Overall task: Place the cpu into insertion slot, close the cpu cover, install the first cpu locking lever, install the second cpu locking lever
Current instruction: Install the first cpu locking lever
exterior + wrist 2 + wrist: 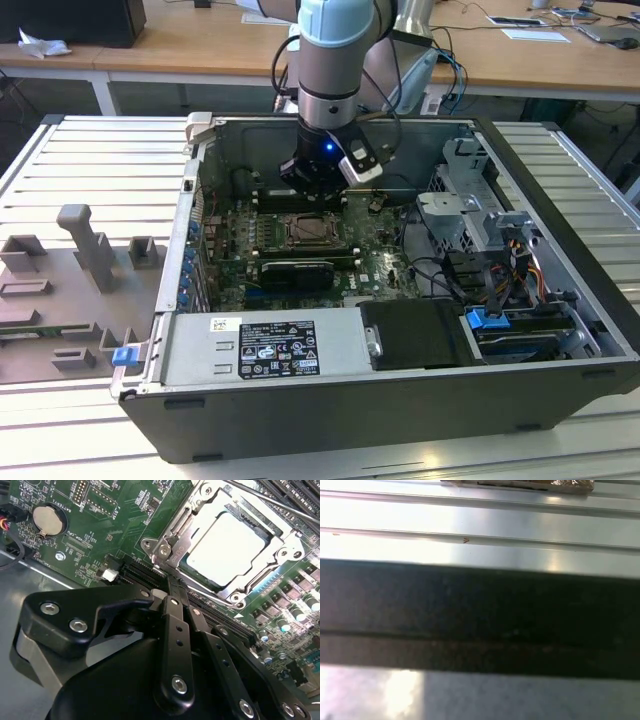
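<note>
The cpu (227, 547) shows its pale silver top, lying flat in the insertion slot (290, 222) on the green board. The silver cpu cover (287, 547) lies down around the chip's edges. A thin metal lever rod (272, 505) runs along the socket's far side; I cannot tell whether it is latched. My gripper (169, 584) hangs just above the board beside a corner of the socket, its black fingers (175, 630) together and holding nothing. In the exterior view the gripper (318, 180) hovers over the board just behind the socket.
The open case holds a labelled power supply (270, 348) at the front, a long black card (295, 272), cables (440, 275) and a drive cage (470, 210) on the exterior view's right. Grey fixtures (70, 270) lie to the left. A coin battery (47, 520) sits near the fingers.
</note>
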